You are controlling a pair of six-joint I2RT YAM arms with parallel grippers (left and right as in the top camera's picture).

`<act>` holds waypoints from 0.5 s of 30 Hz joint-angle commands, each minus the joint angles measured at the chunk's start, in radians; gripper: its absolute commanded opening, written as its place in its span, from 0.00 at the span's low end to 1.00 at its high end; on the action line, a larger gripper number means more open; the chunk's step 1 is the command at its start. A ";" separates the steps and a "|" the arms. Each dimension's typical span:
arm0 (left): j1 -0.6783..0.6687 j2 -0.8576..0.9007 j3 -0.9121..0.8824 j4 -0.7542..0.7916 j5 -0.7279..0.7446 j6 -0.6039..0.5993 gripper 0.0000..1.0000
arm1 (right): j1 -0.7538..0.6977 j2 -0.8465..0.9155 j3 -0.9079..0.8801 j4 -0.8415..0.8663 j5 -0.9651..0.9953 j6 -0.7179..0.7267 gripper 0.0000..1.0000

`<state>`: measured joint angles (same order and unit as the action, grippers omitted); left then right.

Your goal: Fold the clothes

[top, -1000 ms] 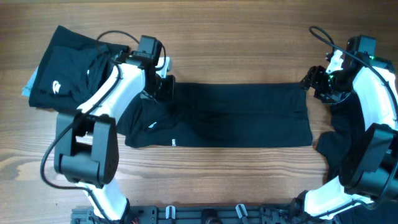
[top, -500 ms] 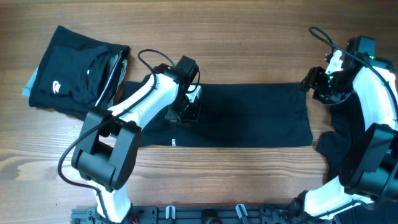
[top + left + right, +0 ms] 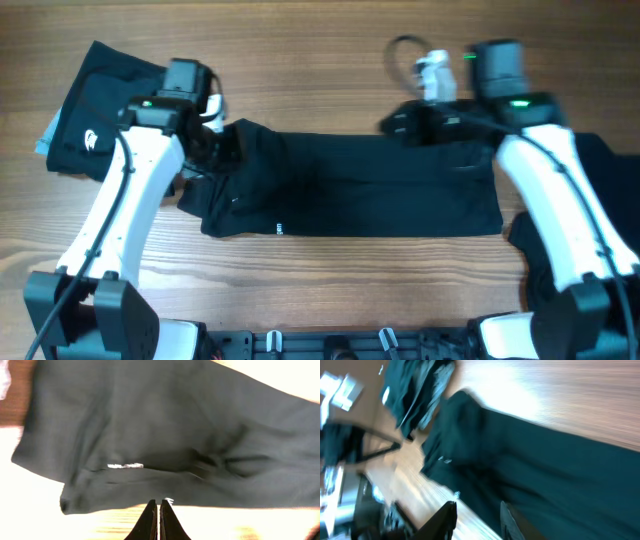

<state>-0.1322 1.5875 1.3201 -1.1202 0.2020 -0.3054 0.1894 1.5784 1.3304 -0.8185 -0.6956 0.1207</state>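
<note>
The black shirt (image 3: 380, 185) I am working on lies spread in a long band across the middle of the table (image 3: 330, 290). Its right end is flat and square. Its left end is rumpled and partly doubled over, with a small white print (image 3: 279, 228) on the near edge. A folded pile (image 3: 105, 120) sits at the far left, either touching that rumpled end or just beside it; I cannot tell which. A second black garment (image 3: 522, 240) lies at the right, partly under my right arm.

My left gripper (image 3: 222, 152) is over the rumpled end, its fingers clenched tight together, and its wrist view shows no cloth between them. My right gripper (image 3: 395, 123) hangs at the shirt's far edge, right of centre. Its fingers are parted with nothing caught, though that view is blurred.

I judge the fold of this shirt is only partly set up. To do it well I would flatten the left end first. Then I would pinch the far edge low against the wood at matching spots, lift both sides together, and carry them evenly so the edges meet without dragging the pile.
</note>
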 commanded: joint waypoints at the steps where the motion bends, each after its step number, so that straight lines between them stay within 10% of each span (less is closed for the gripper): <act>1: 0.084 0.053 -0.109 0.081 -0.021 -0.014 0.04 | 0.180 0.118 -0.003 0.125 0.014 0.143 0.29; 15: 0.105 0.163 -0.320 0.393 0.071 0.009 0.04 | 0.377 0.480 -0.003 0.370 -0.086 0.297 0.05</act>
<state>-0.0166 1.7470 1.0210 -0.7326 0.2569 -0.3050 0.5686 2.0136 1.3304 -0.4728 -0.7074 0.3817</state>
